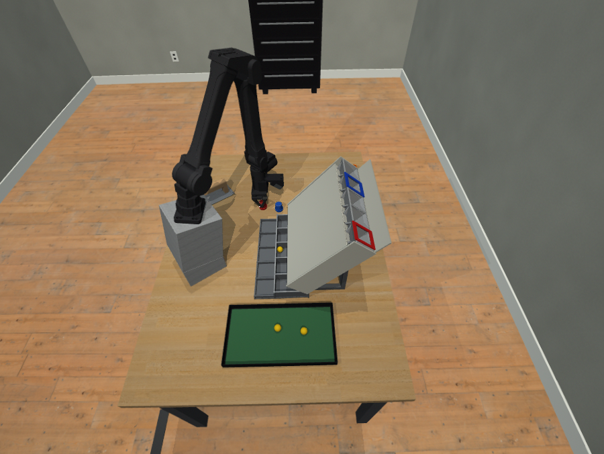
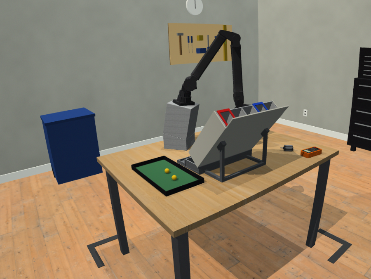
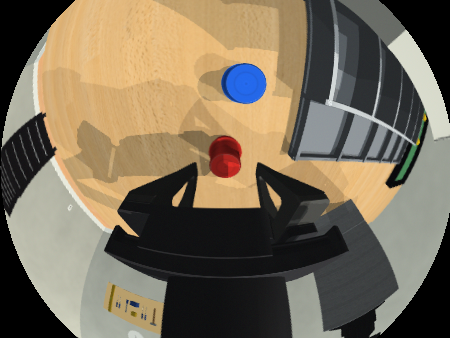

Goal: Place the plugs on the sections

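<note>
Pipes (image 1: 312,215) hidden behind cover, wall clock (image 2: 194,6) cut off w/ top edge

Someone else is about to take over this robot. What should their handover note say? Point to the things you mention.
Claw (image 1: 260,201) (image 3: 226,167): open, at the red plug (image 1: 263,207) (image 3: 225,166), not gripping it.
Blue plug (image 1: 278,207) (image 3: 244,83): standing on the table, beside the red one.
Marbles: one in a bin behind the flat front parts (image 1: 279,249); two on the green tray (image 1: 277,328) (image 1: 303,330) (image 2: 167,171) (image 2: 174,177).
Done: neither plug placed; one marble has apparently run through, its funnel unclear.
Left: settle which section each banded funnel feeds, then place both plugs.
</note>
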Available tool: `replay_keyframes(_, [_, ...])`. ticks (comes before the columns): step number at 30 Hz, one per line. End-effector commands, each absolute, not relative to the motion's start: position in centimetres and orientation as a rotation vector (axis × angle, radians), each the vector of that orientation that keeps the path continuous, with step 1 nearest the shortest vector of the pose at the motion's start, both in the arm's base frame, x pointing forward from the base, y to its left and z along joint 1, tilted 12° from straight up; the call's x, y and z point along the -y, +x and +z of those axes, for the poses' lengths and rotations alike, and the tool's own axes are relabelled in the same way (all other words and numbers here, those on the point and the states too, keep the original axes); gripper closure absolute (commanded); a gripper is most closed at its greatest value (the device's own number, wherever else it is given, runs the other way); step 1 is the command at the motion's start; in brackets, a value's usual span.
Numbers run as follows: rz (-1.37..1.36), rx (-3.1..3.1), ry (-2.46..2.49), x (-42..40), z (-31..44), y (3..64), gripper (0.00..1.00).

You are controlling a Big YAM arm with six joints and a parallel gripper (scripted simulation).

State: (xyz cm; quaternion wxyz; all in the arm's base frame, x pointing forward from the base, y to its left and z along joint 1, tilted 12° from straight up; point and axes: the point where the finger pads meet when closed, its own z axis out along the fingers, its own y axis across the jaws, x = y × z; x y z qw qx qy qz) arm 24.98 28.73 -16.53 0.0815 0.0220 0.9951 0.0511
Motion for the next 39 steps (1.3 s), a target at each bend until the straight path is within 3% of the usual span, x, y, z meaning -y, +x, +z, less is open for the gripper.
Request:
replay_keyframes(1, [0.173, -2.963, 0.060, -29.2, -17.1, 25.8, 0.37])
replay_keyframes(39, [0.170, -2.965, 0.063, -29.1, -18.7, 25.9, 0.37])
